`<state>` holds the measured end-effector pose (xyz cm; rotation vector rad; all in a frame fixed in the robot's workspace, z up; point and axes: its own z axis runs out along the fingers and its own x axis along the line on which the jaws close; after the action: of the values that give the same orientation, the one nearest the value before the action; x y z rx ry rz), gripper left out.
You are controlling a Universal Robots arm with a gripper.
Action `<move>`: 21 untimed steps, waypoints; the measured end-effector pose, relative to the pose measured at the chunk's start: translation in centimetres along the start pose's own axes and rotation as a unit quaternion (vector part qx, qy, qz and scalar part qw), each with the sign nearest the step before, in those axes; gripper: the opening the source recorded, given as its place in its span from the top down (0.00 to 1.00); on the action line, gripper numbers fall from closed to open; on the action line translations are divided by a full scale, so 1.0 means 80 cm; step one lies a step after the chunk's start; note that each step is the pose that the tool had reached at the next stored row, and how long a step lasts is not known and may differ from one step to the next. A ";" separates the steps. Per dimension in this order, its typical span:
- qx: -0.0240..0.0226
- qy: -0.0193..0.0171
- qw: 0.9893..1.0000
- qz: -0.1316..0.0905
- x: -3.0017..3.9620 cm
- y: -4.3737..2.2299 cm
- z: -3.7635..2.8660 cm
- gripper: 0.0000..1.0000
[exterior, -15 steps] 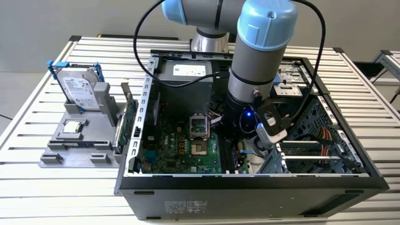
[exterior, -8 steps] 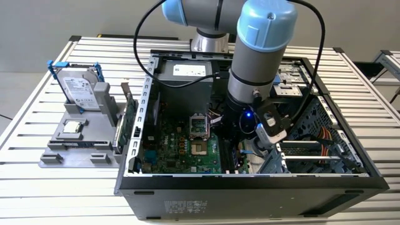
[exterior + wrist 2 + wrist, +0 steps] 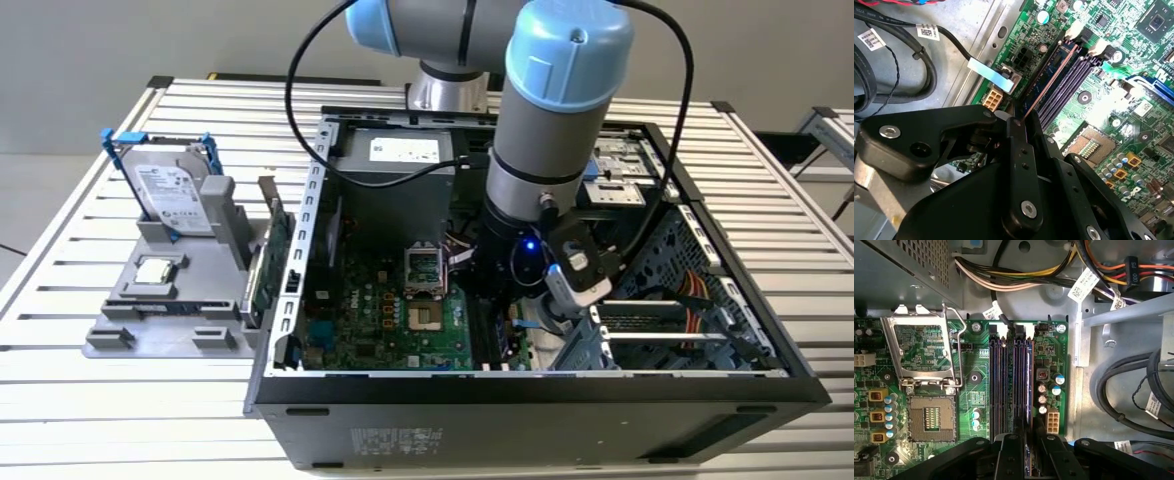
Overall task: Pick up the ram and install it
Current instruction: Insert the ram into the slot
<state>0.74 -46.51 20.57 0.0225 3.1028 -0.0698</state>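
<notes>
Over motherboard (image 3: 979, 385) slots, tool (image 3: 1021, 131) releases ram (image 3: 1046, 77); edge seated.

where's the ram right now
The ram stands on edge in the outermost memory slot on the motherboard, being released by the gripper, beside the empty processor socket.

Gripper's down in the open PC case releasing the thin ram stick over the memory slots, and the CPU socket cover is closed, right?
Not quite: the metal CPU socket cover is flipped open, per the first wrist view. The gripper is releasing the thin ram stick at the long dark memory slots.
</notes>
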 end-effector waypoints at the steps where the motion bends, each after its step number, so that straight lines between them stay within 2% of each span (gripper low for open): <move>1: 0.000 0.000 1.000 0.000 0.0002 0.0000 0.0000 0.00; 7: 0.001 0.000 1.000 0.000 0.0010 -0.0002 -0.0001 0.00; 10: 0.002 0.000 1.000 0.000 0.0008 -0.0006 -0.0042 0.00; 14: 0.002 0.000 1.000 0.000 0.0003 -0.0010 -0.0159 0.00; 21: 0.002 0.000 1.000 0.000 -0.0008 -0.0024 -0.0467 0.00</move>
<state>0.66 -46.53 24.32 0.0213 3.1033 -0.0773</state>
